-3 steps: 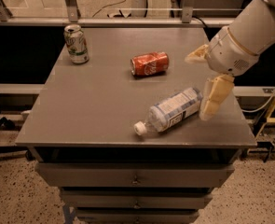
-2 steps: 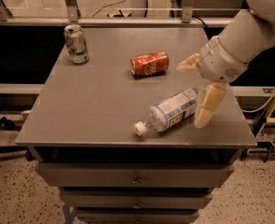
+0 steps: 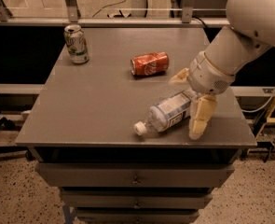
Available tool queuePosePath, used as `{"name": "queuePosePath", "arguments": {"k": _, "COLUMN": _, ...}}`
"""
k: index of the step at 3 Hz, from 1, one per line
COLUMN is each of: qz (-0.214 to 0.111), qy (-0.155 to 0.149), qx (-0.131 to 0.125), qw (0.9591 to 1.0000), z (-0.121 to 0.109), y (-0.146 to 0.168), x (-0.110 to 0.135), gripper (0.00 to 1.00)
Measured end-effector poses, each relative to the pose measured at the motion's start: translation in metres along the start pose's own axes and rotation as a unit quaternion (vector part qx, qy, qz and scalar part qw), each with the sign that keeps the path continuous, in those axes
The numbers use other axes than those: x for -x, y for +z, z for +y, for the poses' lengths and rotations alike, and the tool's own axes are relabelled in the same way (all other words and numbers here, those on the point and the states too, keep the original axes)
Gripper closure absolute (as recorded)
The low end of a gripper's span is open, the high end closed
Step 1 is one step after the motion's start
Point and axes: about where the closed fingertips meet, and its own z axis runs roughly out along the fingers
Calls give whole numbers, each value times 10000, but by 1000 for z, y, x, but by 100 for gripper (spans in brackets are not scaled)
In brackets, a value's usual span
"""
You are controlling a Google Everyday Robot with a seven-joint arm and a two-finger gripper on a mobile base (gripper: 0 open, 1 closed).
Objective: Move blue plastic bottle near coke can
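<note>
The blue plastic bottle (image 3: 167, 114) lies on its side near the table's front right, white cap pointing front-left. The coke can (image 3: 149, 63) lies on its side behind it, toward the table's middle. My gripper (image 3: 189, 99) is open at the bottle's base end. One cream finger (image 3: 179, 77) is behind the bottle and the other (image 3: 200, 119) is in front of it. The bottle's base is partly hidden by the wrist.
A green-and-white soda can (image 3: 76, 43) stands upright at the back left of the grey table (image 3: 90, 101). Drawers sit below the table's front edge. A railing runs behind the table. A yellow frame (image 3: 273, 120) stands at the right.
My gripper has moved left and lower, from beside the bottle's base to straddling it. The bottle and both cans have not moved.
</note>
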Motion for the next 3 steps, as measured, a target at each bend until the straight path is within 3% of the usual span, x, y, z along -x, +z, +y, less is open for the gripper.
{"name": "queuePosePath", "arguments": {"k": 1, "qz": -7, "qy": 45, "qx": 144, "qw": 9999, "z": 5, "y": 10, "x": -3, "gripper": 23}}
{"name": "queuePosePath", "arguments": {"k": 3, "qz": 2, "qy": 86, "qx": 140, "qw": 9999, "z": 7, "y": 7, "x": -6, "gripper": 70}}
